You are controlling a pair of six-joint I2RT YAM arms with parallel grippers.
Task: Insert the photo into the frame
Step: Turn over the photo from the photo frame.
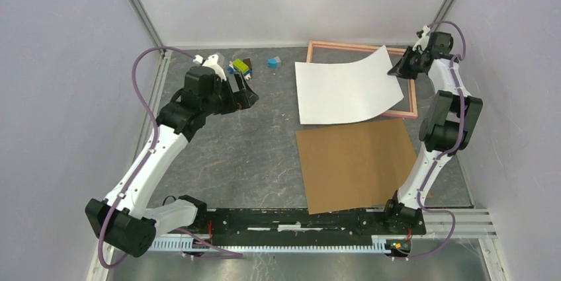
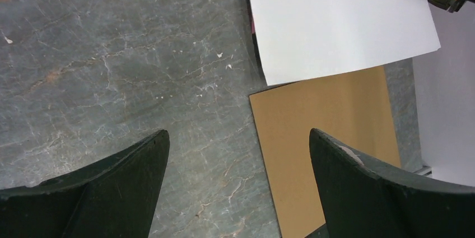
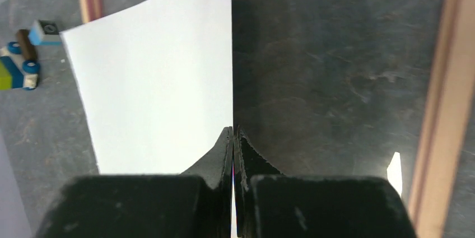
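Backing board (image 1: 354,165), brown, lies flat on bench (image 1: 251,162), nearest the arm bases. Just beyond it, photo (image 1: 344,89), white side up, rests partly over frame (image 1: 345,45), its far-right edge raised & curling. Right gripper (image 1: 399,69) is clenched on that edge, sheet pinched between its jaws. Left gripper (image 1: 250,98) hangs spread wide w/ nothing in it, well apart from photo. Judged: print is light, floppy, crease-prone, so grip at border, not mid-sheet. Frame rails look thin, rigid.

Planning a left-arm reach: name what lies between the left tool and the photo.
Only bare table between the left tool and the photo, per the top view; a blue block sits off that line.
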